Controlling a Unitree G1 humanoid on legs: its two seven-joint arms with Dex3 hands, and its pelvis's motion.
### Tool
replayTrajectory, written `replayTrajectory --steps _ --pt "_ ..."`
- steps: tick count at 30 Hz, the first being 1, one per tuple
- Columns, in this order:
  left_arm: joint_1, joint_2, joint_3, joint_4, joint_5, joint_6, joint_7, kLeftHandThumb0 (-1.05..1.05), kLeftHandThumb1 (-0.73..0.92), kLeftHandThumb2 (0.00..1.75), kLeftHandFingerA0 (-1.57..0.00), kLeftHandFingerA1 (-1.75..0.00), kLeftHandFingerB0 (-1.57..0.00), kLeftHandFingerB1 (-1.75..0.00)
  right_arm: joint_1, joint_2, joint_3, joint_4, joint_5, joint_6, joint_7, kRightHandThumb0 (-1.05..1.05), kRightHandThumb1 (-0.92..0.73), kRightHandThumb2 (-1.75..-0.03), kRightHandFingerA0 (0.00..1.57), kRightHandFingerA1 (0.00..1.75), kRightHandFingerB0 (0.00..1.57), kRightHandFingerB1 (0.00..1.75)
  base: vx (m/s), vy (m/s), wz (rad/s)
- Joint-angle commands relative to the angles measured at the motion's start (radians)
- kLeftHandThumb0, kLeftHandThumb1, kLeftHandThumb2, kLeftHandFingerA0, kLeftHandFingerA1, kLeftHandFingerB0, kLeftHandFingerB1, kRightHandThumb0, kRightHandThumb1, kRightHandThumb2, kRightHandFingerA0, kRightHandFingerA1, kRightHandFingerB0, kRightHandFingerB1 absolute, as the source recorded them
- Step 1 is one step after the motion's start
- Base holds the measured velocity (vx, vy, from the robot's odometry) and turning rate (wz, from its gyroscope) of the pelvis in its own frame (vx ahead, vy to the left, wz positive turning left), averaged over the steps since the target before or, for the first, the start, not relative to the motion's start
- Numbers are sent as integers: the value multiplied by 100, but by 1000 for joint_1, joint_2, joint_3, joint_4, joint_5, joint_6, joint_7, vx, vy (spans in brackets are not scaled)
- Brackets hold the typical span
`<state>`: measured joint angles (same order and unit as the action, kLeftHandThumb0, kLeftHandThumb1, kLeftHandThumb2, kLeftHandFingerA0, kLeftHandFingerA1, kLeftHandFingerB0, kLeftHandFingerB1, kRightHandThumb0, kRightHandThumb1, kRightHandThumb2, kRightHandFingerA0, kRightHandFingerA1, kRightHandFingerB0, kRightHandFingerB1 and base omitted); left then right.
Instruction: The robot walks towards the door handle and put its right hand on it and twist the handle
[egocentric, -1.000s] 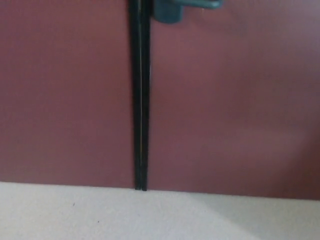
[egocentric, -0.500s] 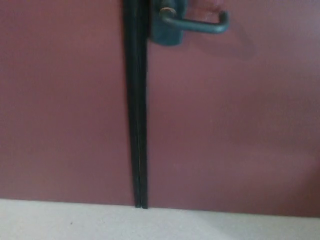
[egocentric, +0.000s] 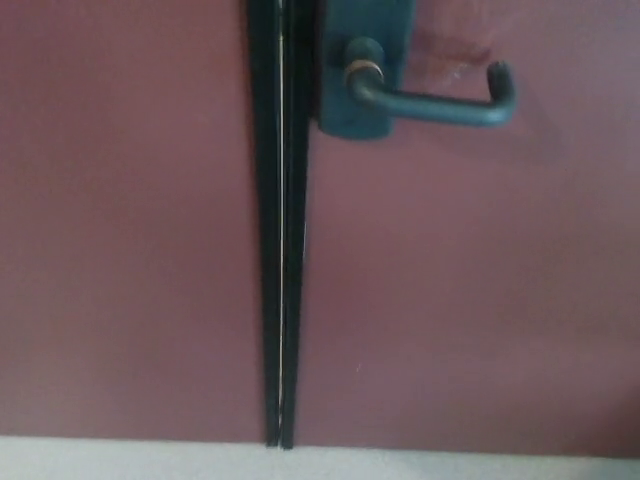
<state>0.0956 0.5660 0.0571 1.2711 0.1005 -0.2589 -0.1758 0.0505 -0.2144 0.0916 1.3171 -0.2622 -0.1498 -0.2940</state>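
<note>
1. Door handle (egocentric: 430, 98): lever type, dark grey-green, smooth with a dull sheen, apparently metal. Its long axis runs level across the picture, from a round hub at its left end out to the right; the free end at the right curls into a short hook. It sits in the upper part of the head view, right of centre.

2. Collar (egocentric: 364, 69): a thin brass-coloured ring around the neck where the lever leaves the hub.

3. Backplate (egocentric: 345, 115): dark, flat, upright rectangle with a rounded lower edge, behind the hub; its top runs out of the picture.

4. Door (egocentric: 470, 290): right-hand leaf, matt reddish-brown, plain and flat; carries the backplate near its left edge.

5. Left panel (egocentric: 130, 230): same reddish-brown finish; whether it is a second leaf or a fixed panel is hard to judge in this soft picture.

6. Seam (egocentric: 280, 250): narrow black vertical strip between the two panels, with a thin pale line down its middle, reaching the floor.

7. Floor (egocentric: 150, 460): pale strip along the bottom edge.

8. Robot hands: neither the left nor the right appears, so no grasp or finger state can be told.
</note>
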Motion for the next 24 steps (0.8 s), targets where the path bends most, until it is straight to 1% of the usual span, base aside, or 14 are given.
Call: replayTrajectory --steps 1,3,4,5,8,12,14,15,18,19,20,21,23,24 --pt "13 0 -7 0 11 -2 -4 -18 69 60 -62 -46 -45 -40 10 -3 -16 0 16 -2 26 -30 -66 -59 72 51 26 32 173 96 4" --pt "13 1 -8 0 11 -2 -4 -18 69 60 -62 -46 -45 -40 10 -3 -18 -1 14 -2 27 -30 -66 -59 72 51 26 32 117 85 2" --pt "17 1 -6 0 7 -8 -10 -18 69 60 -62 -46 -45 -40 14 -3 -18 -4 14 -11 31 -32 -66 -64 72 55 28 36 108 72 -1" --pt "18 0 -8 -3 8 -9 -10 -18 69 60 -62 -46 -45 -40 14 -4 -17 -3 11 -13 32 -28 -66 -59 73 53 30 34 88 39 6" --pt "17 1 -10 -2 10 -7 -10 -18 69 60 -62 -46 -45 -40 13 -4 -15 1 7 -11 35 -29 -66 -59 70 51 33 35 104 14 2" --pt "16 6 -15 3 15 -9 -7 -18 69 60 -62 -46 -45 -40 10 1 -10 6 1 -8 29 -29 -66 -59 75 54 30 34 74 -34 -2" --pt "16 7 -17 4 14 -9 -6 -18 69 60 -62 -46 -45 -40 10 1 -10 7 1 -9 29 -29 -66 -59 75 54 30 34 93 -335 -5" --pt "16 7 -21 2 17 -9 -4 -18 69 60 -62 -46 -45 -40 8 1 -3 5 -4 5 34 -30 -67 -60 63 48 31 34 78 -305 -14" --pt "21 7 -28 2 22 -12 1 -18 69 60 -62 -46 -45 -40 9 1 -2 6 -4 4 35 -31 -67 -59 64 48 32 34 70 -199 -5" --pt "18 6 -32 5 25 -13 5 -18 69 60 -62 -46 -45 -40 6 1 -3 9 -3 9 36 -30 -67 -60 65 48 37 36 0 0 0" --pt "17 6 -34 5 25 -16 6 -18 69 60 -62 -46 -45 -40 4 1 3 10 -10 11 27 -38 -55 -76 62 58 29 44 41 45 -6" --pt "18 7 -34 5 24 -17 5 -18 69 60 -62 -46 -45 -40 2 2 4 12 -10 13 26 -31 -68 -59 71 50 35 35 33 92 -6" --pt "19 8 -35 5 24 -18 5 -18 69 60 -62 -46 -45 -40 0 1 2 14 -7 15 29 -31 -67 -60 73 52 34 35 42 142 -3" --pt "20 8 -36 4 23 -20 5 -18 69 60 -62 -46 -45 -40 5 -2 1 10 -5 4 38 -31 -67 -60 67 49 35 35 53 219 5"
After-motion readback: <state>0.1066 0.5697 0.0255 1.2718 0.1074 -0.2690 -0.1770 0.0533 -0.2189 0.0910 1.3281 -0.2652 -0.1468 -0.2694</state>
